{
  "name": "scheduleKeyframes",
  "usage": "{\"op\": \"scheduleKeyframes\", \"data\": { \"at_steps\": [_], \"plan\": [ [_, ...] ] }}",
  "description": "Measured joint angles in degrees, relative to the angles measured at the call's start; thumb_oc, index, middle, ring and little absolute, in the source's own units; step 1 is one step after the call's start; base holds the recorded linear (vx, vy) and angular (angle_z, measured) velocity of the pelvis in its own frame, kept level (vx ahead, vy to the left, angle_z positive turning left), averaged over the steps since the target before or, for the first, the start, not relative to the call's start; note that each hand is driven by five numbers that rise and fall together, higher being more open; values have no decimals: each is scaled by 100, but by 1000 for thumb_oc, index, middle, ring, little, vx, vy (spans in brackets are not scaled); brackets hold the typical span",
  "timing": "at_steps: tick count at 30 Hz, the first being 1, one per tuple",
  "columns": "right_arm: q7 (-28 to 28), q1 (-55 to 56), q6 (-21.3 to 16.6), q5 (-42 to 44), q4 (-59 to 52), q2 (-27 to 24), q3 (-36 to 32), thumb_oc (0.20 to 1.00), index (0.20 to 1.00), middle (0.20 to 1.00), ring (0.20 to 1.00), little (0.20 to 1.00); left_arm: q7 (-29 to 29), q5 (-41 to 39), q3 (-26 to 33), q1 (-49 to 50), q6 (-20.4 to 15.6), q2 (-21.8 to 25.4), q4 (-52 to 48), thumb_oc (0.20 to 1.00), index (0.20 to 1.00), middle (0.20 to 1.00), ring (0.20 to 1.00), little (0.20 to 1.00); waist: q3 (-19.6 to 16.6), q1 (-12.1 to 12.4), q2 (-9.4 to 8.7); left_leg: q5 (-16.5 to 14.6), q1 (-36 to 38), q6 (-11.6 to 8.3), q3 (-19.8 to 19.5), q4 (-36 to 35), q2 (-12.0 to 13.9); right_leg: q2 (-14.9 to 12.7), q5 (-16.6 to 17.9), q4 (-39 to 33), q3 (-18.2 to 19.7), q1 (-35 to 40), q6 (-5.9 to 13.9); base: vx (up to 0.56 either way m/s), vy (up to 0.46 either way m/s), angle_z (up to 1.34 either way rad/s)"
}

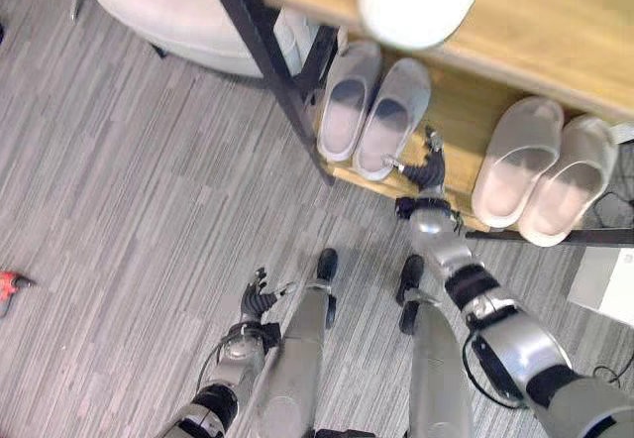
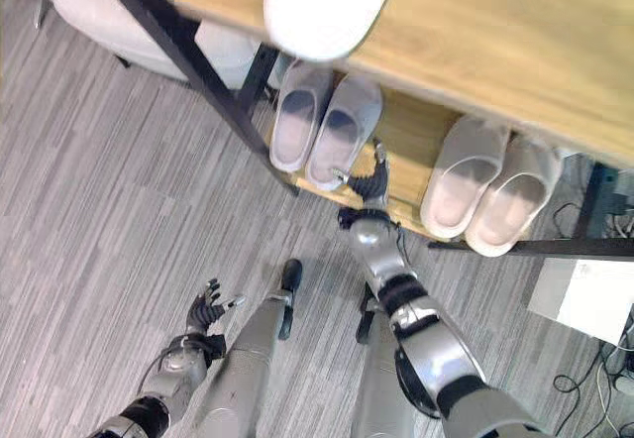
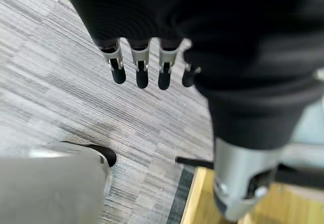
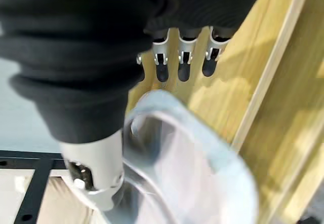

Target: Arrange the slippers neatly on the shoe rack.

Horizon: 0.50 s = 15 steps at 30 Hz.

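Fingers of the right hand point(image 1: 428, 170) hang relaxed and apart, holding nothing, just beside the grey slippers point(image 1: 373, 111) on the shoe rack point(image 1: 466, 111); beige slippers point(image 1: 540, 170) sit further along; left hand point(image 1: 260, 297) idles open; likely nudging the pair square next.

light: even, bright indoor, from above | shadows: soft, under shoe rack point(image 1: 466, 111) shelf at 1 o'clock | glare: none | blur: slipper point(image 4: 187, 153) and dark cover soft in the wrist views; floor point(image 1: 129, 200) crisp
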Motion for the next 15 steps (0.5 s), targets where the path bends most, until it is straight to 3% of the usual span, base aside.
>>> {"op": "scheduleKeyframes", "data": {
  "at_steps": [5,8,11,12,14,15],
  "plan": [
    [334,728,-3,-71,-491,-81,-130,1000,1000,1000,1000,1000,-125,119,266,92,135,-89,175,1000,1000,1000,1000,1000,-53,-83,14,184,843,22,43,-654,62,82,316,-687,-36,846,52,115,-27,-7],
    [1024,2021,-36,164,-1397,-133,-55,1000,1000,1000,1000,1000,-273,139,685,305,247,-288,348,1000,1000,1000,1000,1000,-237,-243,-14,268,1657,44,146,-1224,100,125,444,-1286,-66,1638,112,145,-40,-11],
    [1569,2963,-15,265,-1807,-347,252,1000,1000,1000,1000,1000,-402,178,816,566,346,-284,391,1000,1000,1000,1000,1000,-609,-296,-64,277,2065,49,172,-1555,132,172,515,-1731,-100,2090,157,93,-16,-9],
    [1806,3307,-7,281,-1885,-447,258,1000,1000,1000,1000,1000,-452,195,888,644,390,-249,404,1000,1000,1000,1000,1000,-835,-438,-137,283,2168,46,225,-1673,148,196,545,-1868,-81,2178,174,97,-23,-12],
    [2092,3813,-9,279,-2264,-671,274,1000,1000,1000,1000,1000,-531,342,982,735,407,-215,394,1000,1000,1000,1000,1000,-960,-461,-141,331,2504,30,277,-1934,164,238,606,-2089,-65,2479,177,90,-26,-17],
    [2441,4385,-4,279,-2586,-910,264,1000,1000,1000,1000,1000,-584,350,972,876,431,-181,354,1000,1000,1000,1000,1000,-1229,-502,-130,371,2777,13,301,-2195,188,257,642,-2319,-36,2710,209,114,-13,-16]
  ]
}}
